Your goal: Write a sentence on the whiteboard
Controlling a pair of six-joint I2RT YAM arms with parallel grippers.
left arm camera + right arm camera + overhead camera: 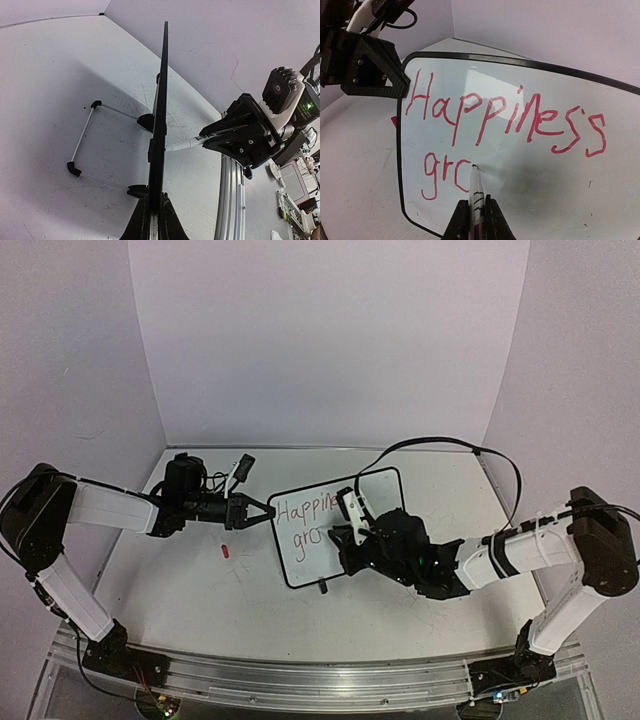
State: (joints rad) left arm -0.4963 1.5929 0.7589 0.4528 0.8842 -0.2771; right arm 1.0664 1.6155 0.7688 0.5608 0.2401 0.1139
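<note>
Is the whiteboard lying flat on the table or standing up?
Standing. The left wrist view shows the whiteboard edge-on, its wire stand braced behind it, with the left gripper shut on its side edge.

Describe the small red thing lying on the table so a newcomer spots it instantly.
Find the whiteboard standing mid-table, its left edge clamped by the left gripper. In the top view, below that gripper, left of the board, the small red piece lies alone on the white table. It is the only red thing off the board.
</note>
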